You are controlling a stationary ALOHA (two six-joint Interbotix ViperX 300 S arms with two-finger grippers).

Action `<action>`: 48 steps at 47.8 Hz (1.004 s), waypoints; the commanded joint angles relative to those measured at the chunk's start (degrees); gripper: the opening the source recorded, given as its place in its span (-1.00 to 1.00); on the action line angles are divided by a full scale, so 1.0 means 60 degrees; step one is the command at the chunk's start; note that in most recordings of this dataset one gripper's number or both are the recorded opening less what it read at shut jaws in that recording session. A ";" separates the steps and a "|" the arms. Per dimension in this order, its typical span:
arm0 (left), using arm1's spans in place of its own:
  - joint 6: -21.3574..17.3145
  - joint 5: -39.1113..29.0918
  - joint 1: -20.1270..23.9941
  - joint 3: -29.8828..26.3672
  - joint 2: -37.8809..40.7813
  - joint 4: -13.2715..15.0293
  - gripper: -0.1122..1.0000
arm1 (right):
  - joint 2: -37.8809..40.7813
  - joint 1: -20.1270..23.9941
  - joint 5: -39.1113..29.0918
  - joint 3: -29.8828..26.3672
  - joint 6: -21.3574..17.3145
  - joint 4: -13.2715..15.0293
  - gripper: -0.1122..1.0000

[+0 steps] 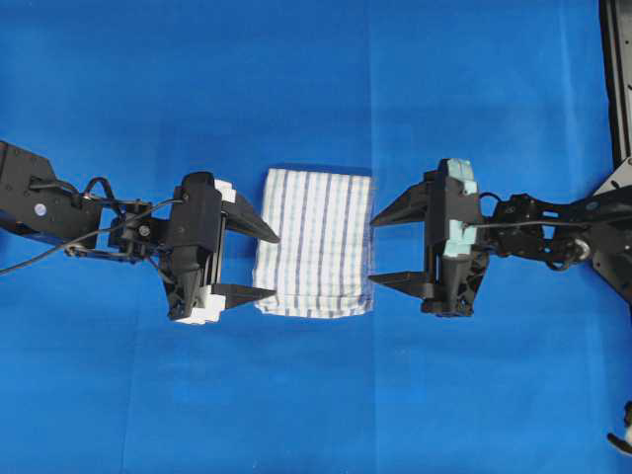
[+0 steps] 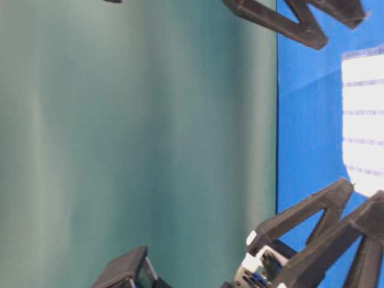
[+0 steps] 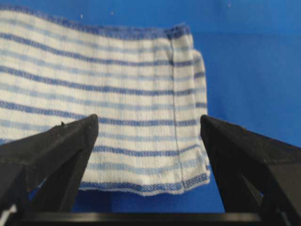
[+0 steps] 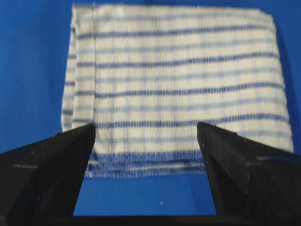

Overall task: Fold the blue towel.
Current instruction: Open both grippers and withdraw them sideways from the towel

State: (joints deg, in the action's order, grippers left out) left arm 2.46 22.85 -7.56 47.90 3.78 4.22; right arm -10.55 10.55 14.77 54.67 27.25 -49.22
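Observation:
The blue towel (image 1: 316, 242) is a white cloth with thin dark-blue and pale-blue stripes. It lies folded into a compact rectangle at the middle of the table. It shows in the left wrist view (image 3: 103, 94), the right wrist view (image 4: 178, 80) and at the right edge of the table-level view (image 2: 363, 120). My left gripper (image 1: 267, 265) is open and empty, its fingertips at the towel's left edge. My right gripper (image 1: 380, 249) is open and empty, its fingertips at the towel's right edge. Neither holds the cloth.
The plain blue table covering (image 1: 316, 89) spreads under everything. A dark frame (image 1: 617, 79) stands at the far right edge. In the table-level view a grey-green wall (image 2: 138, 144) fills the left side.

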 commanded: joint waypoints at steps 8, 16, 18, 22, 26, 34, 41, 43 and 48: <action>-0.0146 -0.1069 0.0059 -0.0059 -0.1479 -0.0015 0.83 | -0.1245 -0.0015 0.0015 0.0088 0.0586 0.0044 0.81; -0.0161 -0.2095 0.0117 0.0059 -0.2886 -0.0029 0.82 | -0.2505 -0.0103 -0.0176 0.0293 0.1260 0.0029 0.81; -0.0161 -0.2241 0.0132 0.0176 -0.3296 -0.0044 0.82 | -0.2827 -0.0132 -0.0234 0.0381 0.1421 0.0029 0.81; -0.0161 -0.2314 0.0146 0.0498 -0.3896 -0.0044 0.81 | -0.3633 -0.0234 -0.0410 0.0645 0.1655 0.0029 0.81; -0.0146 -0.2314 0.0205 0.0923 -0.4468 -0.0044 0.81 | -0.4438 -0.0352 -0.0645 0.0923 0.1802 0.0029 0.81; -0.0132 -0.2021 0.0249 0.1802 -0.5596 -0.0044 0.79 | -0.5933 -0.0630 -0.1406 0.1377 0.2168 0.0029 0.80; -0.0161 -0.1846 0.0249 0.2446 -0.6665 -0.0044 0.78 | -0.6738 -0.0791 -0.1875 0.1831 0.2388 0.0029 0.80; -0.0176 -0.1846 0.0249 0.2666 -0.7061 -0.0044 0.78 | -0.6914 -0.0806 -0.1919 0.1978 0.2417 0.0059 0.80; -0.0249 -0.1846 0.0278 0.3149 -0.7866 -0.0044 0.78 | -0.7251 -0.0806 -0.1948 0.2329 0.2417 0.0161 0.80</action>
State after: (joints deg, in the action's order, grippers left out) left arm 1.23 11.25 -6.15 65.74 -39.99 4.04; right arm -53.09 5.89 3.16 68.29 41.66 -48.69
